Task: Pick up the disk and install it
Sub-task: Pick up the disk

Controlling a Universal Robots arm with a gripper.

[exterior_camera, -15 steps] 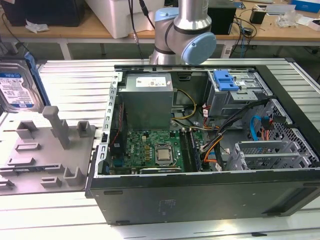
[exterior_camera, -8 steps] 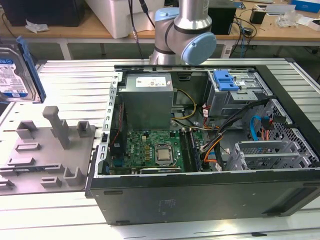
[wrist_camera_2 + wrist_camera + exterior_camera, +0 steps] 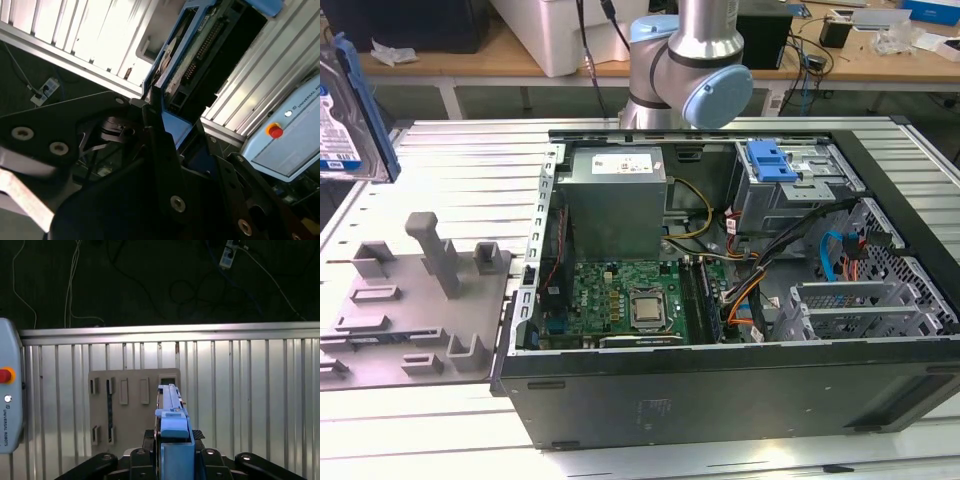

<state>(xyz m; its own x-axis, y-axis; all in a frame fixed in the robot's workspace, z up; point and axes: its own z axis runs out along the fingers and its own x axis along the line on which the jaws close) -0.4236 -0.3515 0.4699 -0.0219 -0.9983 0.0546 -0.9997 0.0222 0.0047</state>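
An open computer case (image 3: 720, 405) sits beside a grey fixture plate (image 3: 402, 328).

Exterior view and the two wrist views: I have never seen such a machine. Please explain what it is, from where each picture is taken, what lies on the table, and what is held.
The machine is a silver and pale-blue robot arm with a black gripper. The exterior view comes from a camera standing off the arm; both wrist views come from cameras riding near the gripper. On the slatted aluminium table lie an open black computer case and a grey plastic plate with pegs. The gripper is shut on the disk, a flat silver hard drive with a white-and-blue label in a blue plastic carrier. It holds the disk on edge in the air, at the exterior view's left, apart from the case. The disk is not yet installed.
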